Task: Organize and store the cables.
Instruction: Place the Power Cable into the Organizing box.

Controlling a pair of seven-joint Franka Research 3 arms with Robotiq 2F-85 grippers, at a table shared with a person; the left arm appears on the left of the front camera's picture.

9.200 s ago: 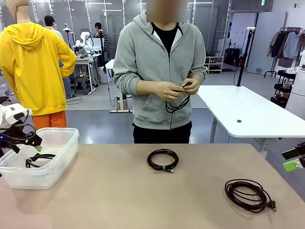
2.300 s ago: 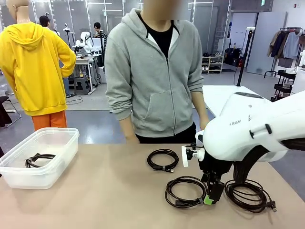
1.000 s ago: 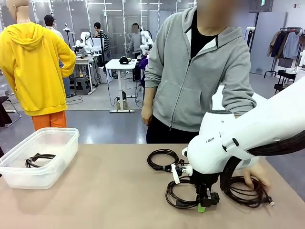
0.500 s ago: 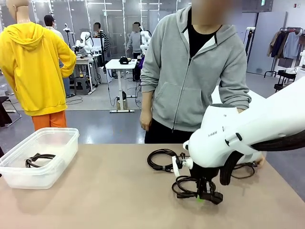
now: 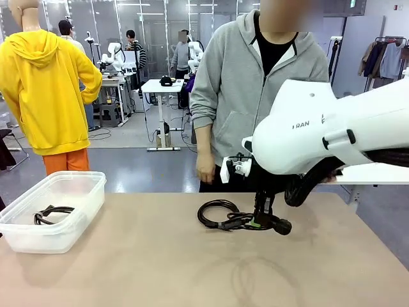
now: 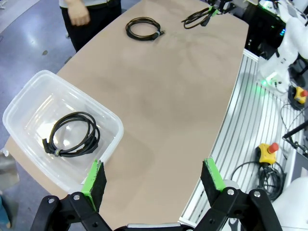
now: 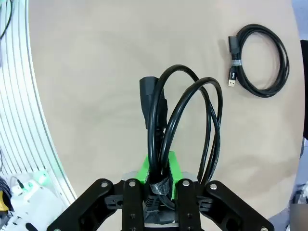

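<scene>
Your right gripper (image 7: 159, 169) is clamped on 1 black cable coil (image 7: 192, 110), held above the table (image 5: 160, 268). A 2nd coil (image 5: 216, 212) lies at its 9 o'clock. A 3rd coil (image 6: 71, 135) sits inside the clear bin (image 5: 86, 192), farther toward 9 o'clock. Your left gripper (image 6: 153, 177) stands spread wide, holding nothing.

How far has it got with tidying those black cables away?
Done: one cable lies coiled in the clear bin. In hand: the right gripper is shut on a second cable, lifted above the table, far from the bin. To do: a third cable lies on the table. The left gripper hangs open near the bin.
</scene>
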